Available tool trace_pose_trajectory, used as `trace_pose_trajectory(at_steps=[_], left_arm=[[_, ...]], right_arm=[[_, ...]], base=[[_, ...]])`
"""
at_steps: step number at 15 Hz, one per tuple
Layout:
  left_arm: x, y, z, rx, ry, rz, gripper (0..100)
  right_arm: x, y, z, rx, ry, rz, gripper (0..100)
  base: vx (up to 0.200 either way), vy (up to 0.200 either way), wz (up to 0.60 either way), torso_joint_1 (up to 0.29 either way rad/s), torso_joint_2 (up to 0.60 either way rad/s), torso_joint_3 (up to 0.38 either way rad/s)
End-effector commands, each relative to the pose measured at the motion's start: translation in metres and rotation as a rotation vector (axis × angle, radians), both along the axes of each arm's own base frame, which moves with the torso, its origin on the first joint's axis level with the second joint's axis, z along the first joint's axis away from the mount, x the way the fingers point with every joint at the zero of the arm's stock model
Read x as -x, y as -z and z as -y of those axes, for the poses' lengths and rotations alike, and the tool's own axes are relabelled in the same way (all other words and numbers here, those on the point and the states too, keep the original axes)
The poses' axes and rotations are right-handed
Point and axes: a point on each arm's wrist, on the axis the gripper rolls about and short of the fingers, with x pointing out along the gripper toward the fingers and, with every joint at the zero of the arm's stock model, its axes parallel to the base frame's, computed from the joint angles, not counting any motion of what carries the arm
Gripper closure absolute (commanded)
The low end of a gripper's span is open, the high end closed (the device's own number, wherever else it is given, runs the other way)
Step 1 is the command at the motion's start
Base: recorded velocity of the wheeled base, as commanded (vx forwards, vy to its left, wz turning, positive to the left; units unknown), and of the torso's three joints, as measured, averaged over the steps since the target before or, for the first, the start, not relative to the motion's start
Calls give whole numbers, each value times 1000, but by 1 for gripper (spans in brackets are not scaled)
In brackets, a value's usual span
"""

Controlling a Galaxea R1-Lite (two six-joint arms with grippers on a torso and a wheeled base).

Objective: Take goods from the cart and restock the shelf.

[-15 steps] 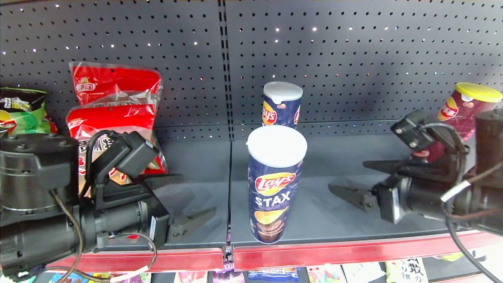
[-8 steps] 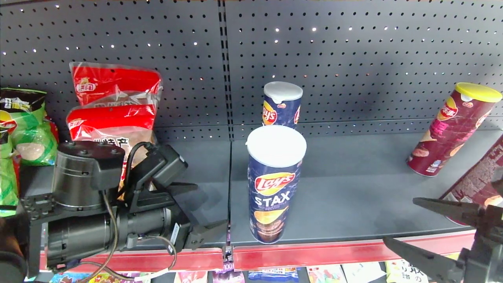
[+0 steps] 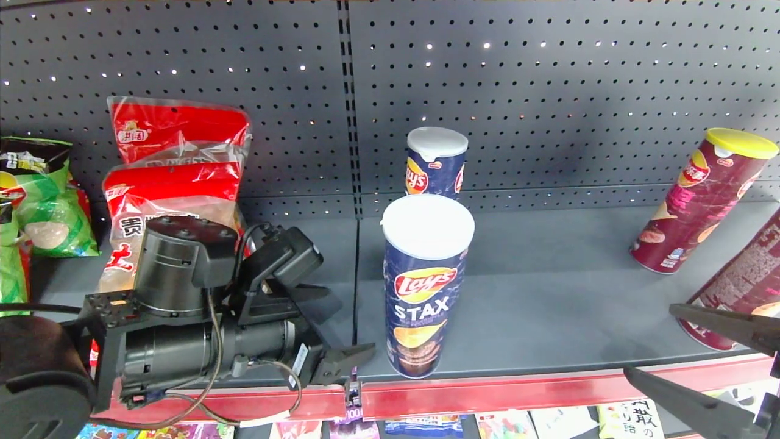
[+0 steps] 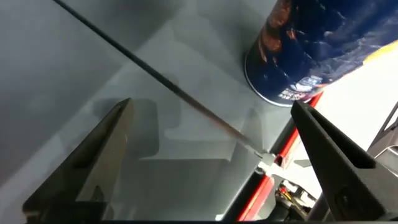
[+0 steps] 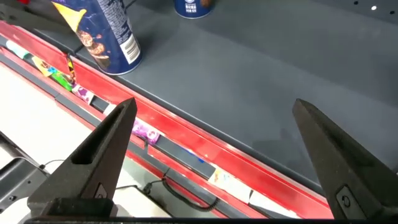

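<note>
The shelf (image 3: 548, 305) is a grey deck with a red front rail (image 3: 518, 393) and a perforated back panel (image 3: 548, 91); the front blue can (image 3: 426, 286) stands upright near the rail, about mid-shelf, white lid on. The rear blue can (image 3: 436, 164) stands upright at 12 o'clock from it, against the back panel, apart from the front one. Taking the front blue can as the centre of the head view: the left gripper (image 3: 350, 326) sits at 8 o'clock, low over the deck by the rail, its fingers spread wide and holding nothing, just beside the can but not touching it; the right gripper (image 3: 651, 340) sits at 4 o'clock, at the rail near the shelf's right end, fingers likewise spread apart and empty, well apart from the can. A maroon can with a yellow lid (image 3: 701, 201) stands at 2 o'clock; a second maroon can (image 3: 743, 286) is at 3 o'clock, cut off by the edge. Red bags (image 3: 177, 158) lean on the back panel at 10 o'clock; green bags (image 3: 36, 207) lie beyond them at 9 o'clock.
</note>
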Motion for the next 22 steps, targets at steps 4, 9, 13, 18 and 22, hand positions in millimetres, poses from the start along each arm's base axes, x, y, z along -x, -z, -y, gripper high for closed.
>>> trace_pose_trajectory(at_steps=[4,9,13,18,22], left_arm=[[-7,3,9,-6,12,-9,0],[-11,4,16,-6,25,-11,0],[-16,4,20,-3,25,-7,0],[-20,2,23,2,25,-1,0],[-22,2,24,2,26,1,0]], right_arm=[[1,-1,1,-5,1,5,0],[0,1,1,-2,5,0,0],[0,1,1,-3,8,-1,0],[1,1,1,-4,8,0,0],[0,0,2,-5,10,2,0]], base=[[0,0,0,0,0,0],[0,0,0,0,0,0],[0,0,0,0,0,0],[0,0,0,0,0,0],[0,0,0,0,0,0]])
